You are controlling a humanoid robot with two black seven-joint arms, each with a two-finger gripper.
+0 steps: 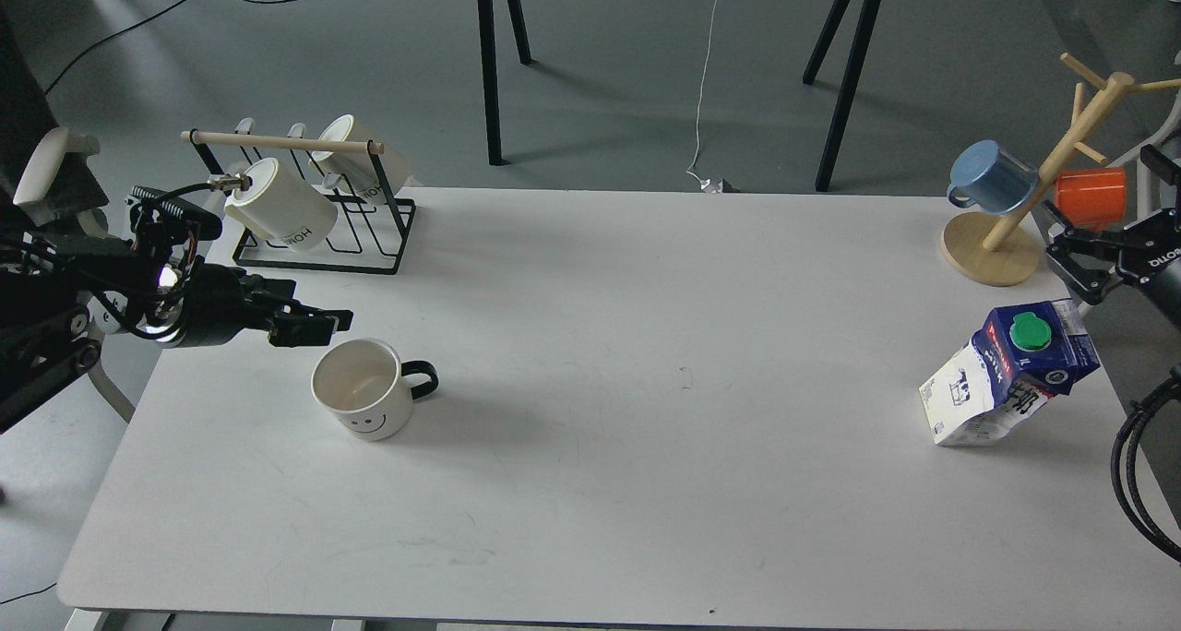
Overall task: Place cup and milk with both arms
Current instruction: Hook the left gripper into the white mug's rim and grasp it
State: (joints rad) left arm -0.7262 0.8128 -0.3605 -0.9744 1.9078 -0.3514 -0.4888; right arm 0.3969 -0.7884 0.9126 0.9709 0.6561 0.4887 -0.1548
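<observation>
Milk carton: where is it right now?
Head view: the milk carton stands on the table's right edge, in front of the wooden mug tree, near the right gripper.

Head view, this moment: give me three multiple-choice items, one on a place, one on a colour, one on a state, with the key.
1. Where on the table is the milk carton?
A. near the right edge
B. in the middle
C. beside the wire rack

2. What colour is the carton's cap?
A. red
B. green
C. yellow

3. How does the smiley mug sit?
A. lying on its side
B. upside down
C. upright, mouth open upward

Key:
1 A, it stands far right, below the wooden mug tree.
2 B, the round cap on top is green.
3 C, its inside shows from above, near the left tool, which is not touching it.
</observation>
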